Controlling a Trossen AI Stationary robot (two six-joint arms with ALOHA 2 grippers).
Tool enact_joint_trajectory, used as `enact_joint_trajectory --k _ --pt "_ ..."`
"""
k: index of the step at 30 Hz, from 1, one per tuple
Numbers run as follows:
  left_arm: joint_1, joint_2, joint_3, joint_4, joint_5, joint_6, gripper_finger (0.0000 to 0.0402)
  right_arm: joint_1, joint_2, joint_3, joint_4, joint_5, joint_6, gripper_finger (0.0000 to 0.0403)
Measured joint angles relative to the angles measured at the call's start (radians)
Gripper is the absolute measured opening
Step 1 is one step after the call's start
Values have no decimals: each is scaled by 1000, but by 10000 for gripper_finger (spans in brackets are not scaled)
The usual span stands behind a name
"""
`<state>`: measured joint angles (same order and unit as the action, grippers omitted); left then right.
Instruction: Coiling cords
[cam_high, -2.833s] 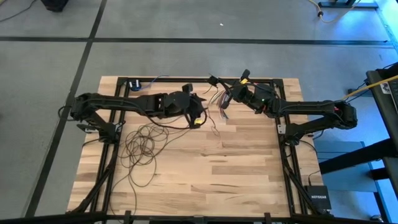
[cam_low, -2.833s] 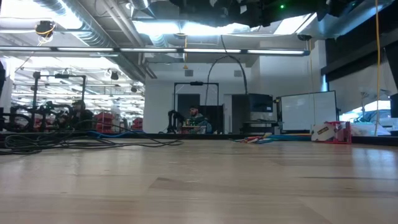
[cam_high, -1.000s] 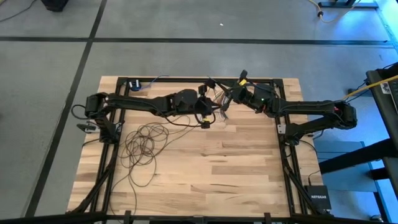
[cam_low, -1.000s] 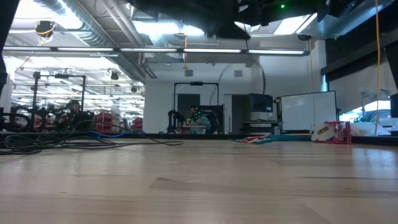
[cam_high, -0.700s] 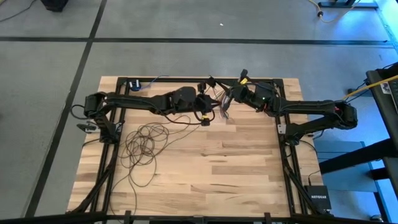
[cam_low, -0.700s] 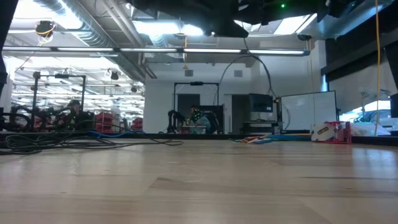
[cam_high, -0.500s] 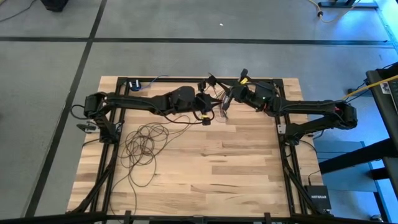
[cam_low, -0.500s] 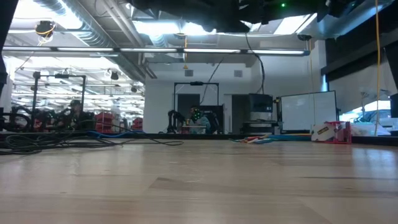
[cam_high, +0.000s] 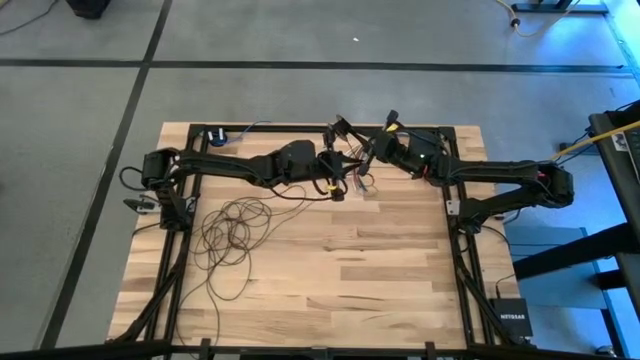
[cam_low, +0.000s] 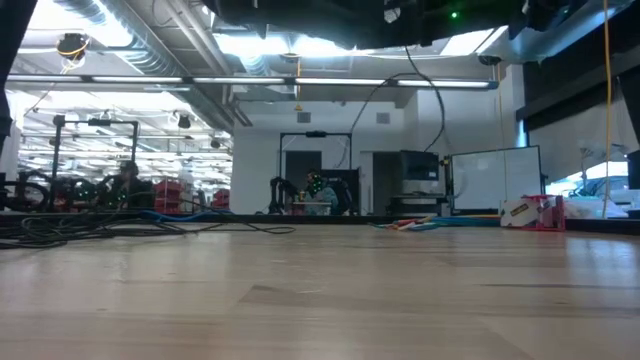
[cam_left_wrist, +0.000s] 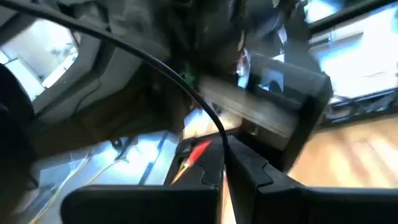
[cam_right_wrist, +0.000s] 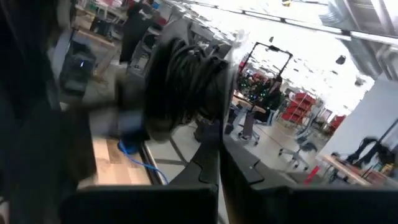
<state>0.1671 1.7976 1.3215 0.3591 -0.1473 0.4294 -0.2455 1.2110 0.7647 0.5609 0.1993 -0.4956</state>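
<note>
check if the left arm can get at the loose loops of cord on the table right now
Probably yes, but not at once. The loops of cord lie bare on the table's left side, near the left arm's base, with nothing over them. The left gripper is shut far off, up against the right gripper.

Two dark, near-black arms here, slim jointed tubes with chunkier housings at the joints. The left arm (cam_high: 235, 165) carries a small yellow mark by its wrist; black cables loop off both. The right arm (cam_high: 500, 180) shows a green light and a yellow tag near its wrist. Flat black fingers (cam_left_wrist: 249, 171), squared edges.
</note>
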Motion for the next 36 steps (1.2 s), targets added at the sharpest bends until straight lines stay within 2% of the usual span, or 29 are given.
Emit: enact_joint_trajectory --k 6,13,22,36 --pt "28 34 -4 -52 -54 -7 3 3 0 2 16 -101 41 3" --pt "41 34 -1 -147 -69 -25 3 5 -2 1 -4 -62 38 3" --pt "44 17 -1 -293 -219 24 4 4 -6 0 -24 -35 16 3" --pt "31 -58 -3 -414 -225 17 4 5 -43 1 -48 -37 17 3"
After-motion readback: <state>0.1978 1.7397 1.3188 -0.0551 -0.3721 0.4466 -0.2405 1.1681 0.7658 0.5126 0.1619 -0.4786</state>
